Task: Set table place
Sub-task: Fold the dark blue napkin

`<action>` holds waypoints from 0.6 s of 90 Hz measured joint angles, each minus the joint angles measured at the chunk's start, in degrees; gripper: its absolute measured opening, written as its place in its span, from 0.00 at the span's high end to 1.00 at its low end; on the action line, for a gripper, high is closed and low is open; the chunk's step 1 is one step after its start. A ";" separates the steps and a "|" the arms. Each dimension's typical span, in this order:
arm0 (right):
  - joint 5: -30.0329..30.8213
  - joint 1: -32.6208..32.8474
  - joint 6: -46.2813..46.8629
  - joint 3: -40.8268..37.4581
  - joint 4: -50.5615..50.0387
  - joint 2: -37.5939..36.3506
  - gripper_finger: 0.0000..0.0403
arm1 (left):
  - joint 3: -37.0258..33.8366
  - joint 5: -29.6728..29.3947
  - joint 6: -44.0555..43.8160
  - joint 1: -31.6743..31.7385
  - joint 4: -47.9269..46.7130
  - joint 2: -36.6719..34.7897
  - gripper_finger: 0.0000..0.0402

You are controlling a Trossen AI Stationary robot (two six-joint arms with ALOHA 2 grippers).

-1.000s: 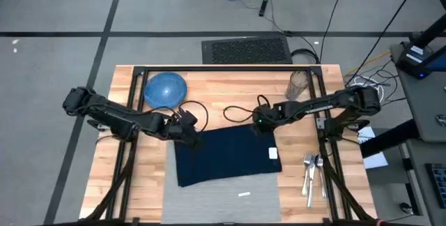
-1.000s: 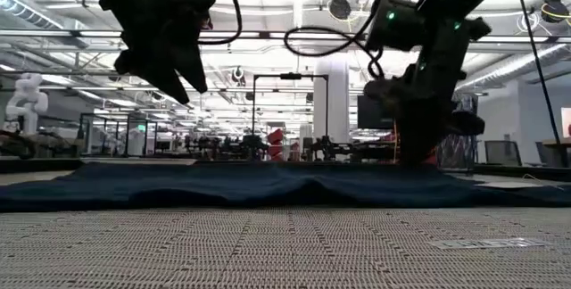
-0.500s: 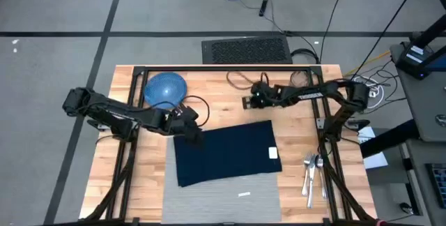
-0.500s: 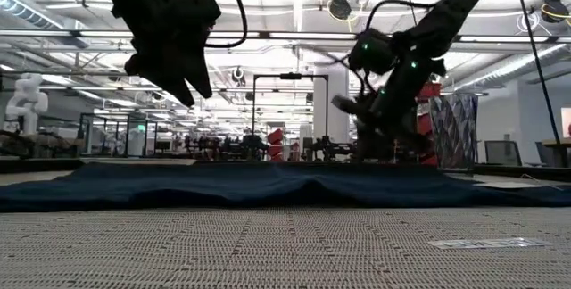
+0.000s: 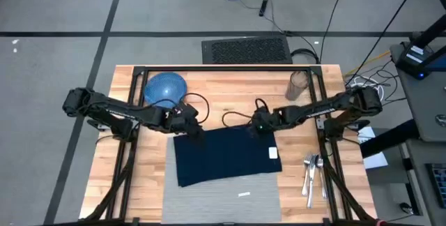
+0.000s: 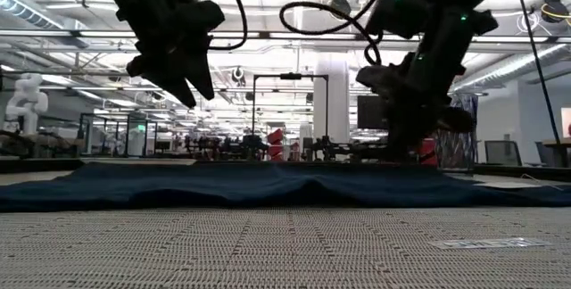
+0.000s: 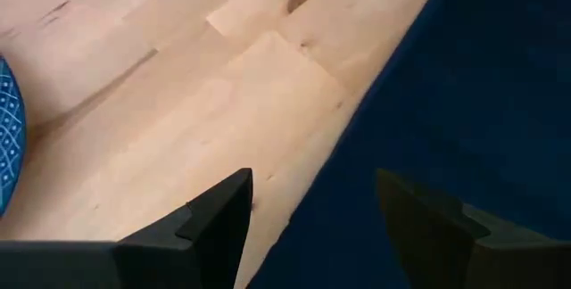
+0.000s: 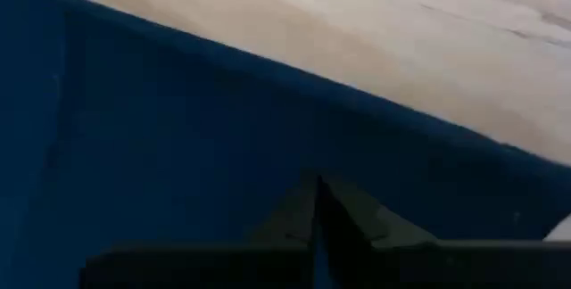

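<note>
Swung back from the table's (image 5: 230, 90) far side: right gripper (image 5: 259, 126), pinched closed at the napkin's (image 5: 223, 155) far edge. Left gripper (image 5: 193, 132) open, empty, over the other corner. Placemat (image 5: 223, 201) underneath, near edge. Probably readying to shift the napkin.

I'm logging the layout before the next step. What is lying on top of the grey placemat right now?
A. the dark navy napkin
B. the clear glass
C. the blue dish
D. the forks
A: in the high view the dark navy napkin covers the far part of the grey placemat, while the blue dish, the forks and the clear glass sit on bare wood.
</note>
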 joint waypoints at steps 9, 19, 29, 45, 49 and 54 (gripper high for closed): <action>0.24 -2.30 -0.28 0.00 -0.07 1.81 1.00 | 0.00 0.02 0.01 0.74 0.00 0.00 0.45; -3.34 -5.64 -2.45 0.00 1.11 4.98 1.00 | 0.00 0.04 0.02 1.23 0.00 0.00 0.45; -4.31 -7.99 -3.88 0.21 3.79 7.00 1.00 | 0.00 0.07 0.00 1.36 0.01 0.00 0.45; -4.14 -12.43 -5.70 0.08 10.18 8.00 1.00 | 0.00 1.66 -0.09 1.36 0.00 0.00 0.45; -4.12 -13.83 -6.42 0.00 11.53 8.12 1.00 | 0.00 1.75 -0.09 1.36 0.04 0.00 0.45; -3.99 -15.67 -7.28 -0.05 12.80 8.16 1.00 | 0.00 1.77 -0.17 1.36 0.03 0.00 0.45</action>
